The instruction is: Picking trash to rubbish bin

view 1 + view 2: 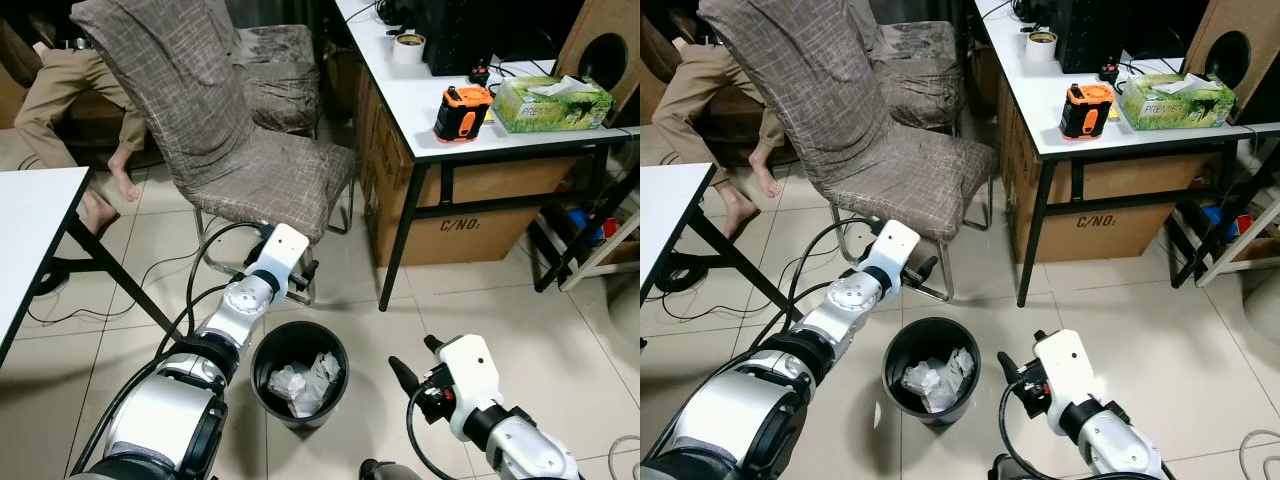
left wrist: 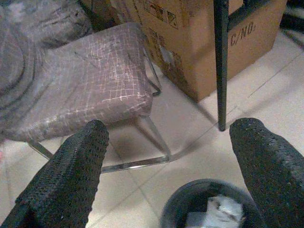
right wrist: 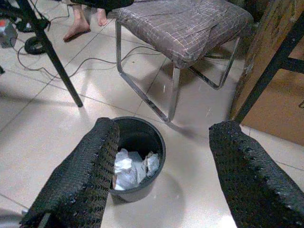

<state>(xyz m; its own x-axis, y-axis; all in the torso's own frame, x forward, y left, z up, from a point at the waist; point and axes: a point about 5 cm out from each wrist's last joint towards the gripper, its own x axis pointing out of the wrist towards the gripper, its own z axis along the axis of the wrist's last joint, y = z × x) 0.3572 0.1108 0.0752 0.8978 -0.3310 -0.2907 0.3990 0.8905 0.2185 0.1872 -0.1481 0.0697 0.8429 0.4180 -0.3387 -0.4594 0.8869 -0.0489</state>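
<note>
A black round rubbish bin (image 1: 299, 374) stands on the tiled floor with crumpled white trash (image 1: 303, 381) inside it. My left gripper (image 1: 300, 278) hovers just above and behind the bin's far rim, open and empty; the bin (image 2: 209, 209) shows only at the bottom edge of the left wrist view. My right gripper (image 1: 415, 372) is to the right of the bin, also open with nothing held, and its wrist view looks across at the bin (image 3: 135, 156) and the trash (image 3: 130, 167).
A fabric-covered chair (image 1: 250, 170) with chrome legs stands right behind the bin. A white desk (image 1: 470, 110) on black legs, with cardboard boxes (image 1: 450, 215) under it, is to the right. A white table (image 1: 35, 230) and cables are left. A seated person's legs (image 1: 70, 110) show at far left.
</note>
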